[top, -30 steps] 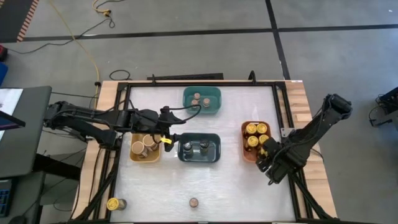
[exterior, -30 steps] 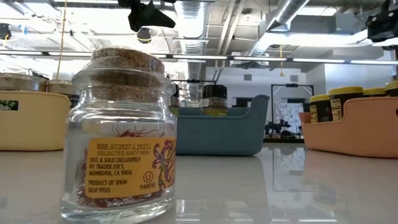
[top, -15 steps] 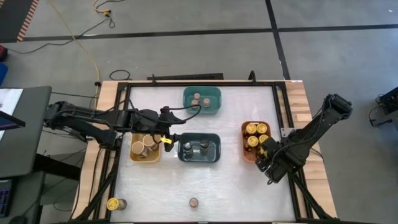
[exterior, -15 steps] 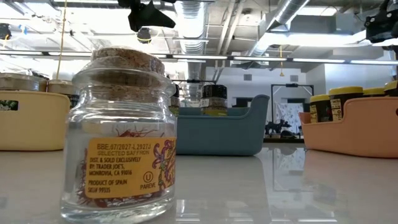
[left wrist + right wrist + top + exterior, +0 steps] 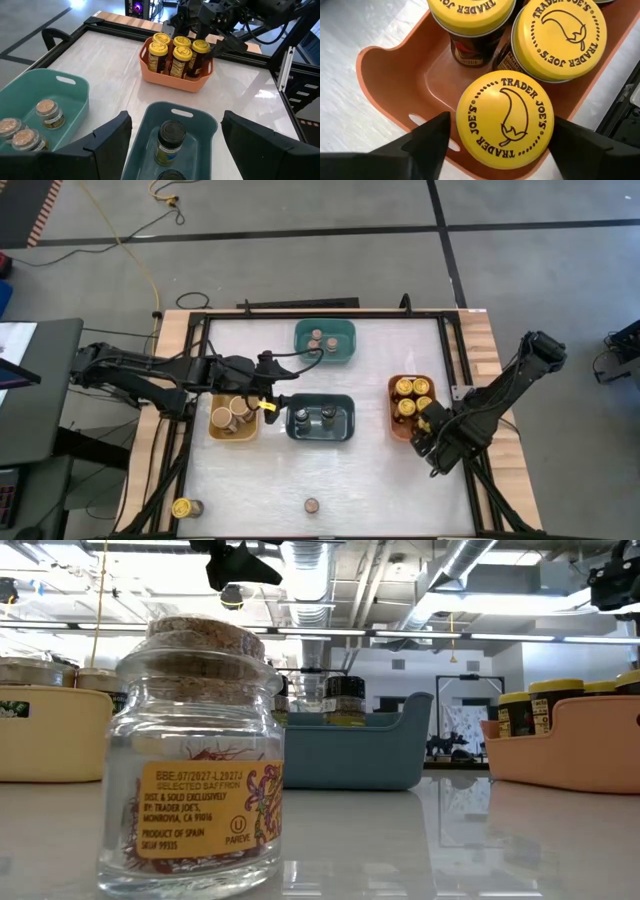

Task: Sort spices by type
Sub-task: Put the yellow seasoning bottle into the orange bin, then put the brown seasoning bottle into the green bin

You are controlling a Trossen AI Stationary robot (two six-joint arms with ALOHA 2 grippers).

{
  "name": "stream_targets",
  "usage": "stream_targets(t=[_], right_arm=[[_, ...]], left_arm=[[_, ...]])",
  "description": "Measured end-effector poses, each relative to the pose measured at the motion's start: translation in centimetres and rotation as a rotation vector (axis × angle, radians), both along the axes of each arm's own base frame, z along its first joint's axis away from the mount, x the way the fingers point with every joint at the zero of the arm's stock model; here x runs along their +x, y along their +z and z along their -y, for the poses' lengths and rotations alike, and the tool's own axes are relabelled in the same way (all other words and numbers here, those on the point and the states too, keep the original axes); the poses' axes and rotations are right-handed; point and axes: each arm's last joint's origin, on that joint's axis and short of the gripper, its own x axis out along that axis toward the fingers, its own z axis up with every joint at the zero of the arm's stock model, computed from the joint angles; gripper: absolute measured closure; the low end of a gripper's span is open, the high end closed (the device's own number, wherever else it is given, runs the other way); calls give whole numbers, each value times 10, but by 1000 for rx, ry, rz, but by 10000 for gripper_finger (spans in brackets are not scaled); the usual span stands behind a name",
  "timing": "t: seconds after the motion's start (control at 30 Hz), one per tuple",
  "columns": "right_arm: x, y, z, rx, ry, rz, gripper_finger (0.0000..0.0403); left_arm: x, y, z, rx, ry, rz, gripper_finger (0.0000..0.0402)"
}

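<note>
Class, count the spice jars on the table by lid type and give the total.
Yellow-lidded jars: 6
Wide tan-topped jars: 2
Small cork-topped jars: 4
Dark-lidded jars: 2
Total: 14

- Right gripper (image 5: 502, 121) spreads its jaws wider over the last second. That is the only real change.
- It is now off the yellow-lidded jar (image 5: 505, 107). The fingers (image 5: 427, 137) stand either side of the lid, which shows whole between them.
- The jar now stands free, upright in the end of the orange bin (image 5: 395, 80), just beside the other yellow-lidded jars.
- Low view: the dark bulk of the right gripper (image 5: 615, 580) at the upper right edge shifts slightly from frame to frame, above the orange bin (image 5: 570, 755).
- High view: the right gripper (image 5: 437, 442) shows no shift I can make out; the opening is too small to read there.
</note>
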Motion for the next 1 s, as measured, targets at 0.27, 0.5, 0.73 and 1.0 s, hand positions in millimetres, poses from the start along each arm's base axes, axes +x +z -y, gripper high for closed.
stream_targets(t=[0.27,0.5,0.73,1.0], right_arm=[[-1,1,1,1,-5,0,9],[-4,25,4,40,-1,34,25],[-11,53,11,98,17,96,26],[-10,61,12,113,92,188,26]], left_arm=[[0,0,0,0,0,0,104],[0,0,0,0,0,-1,104],[0,-1,0,1,0,-5,104],[0,-1,0,1,0,-5,104]])
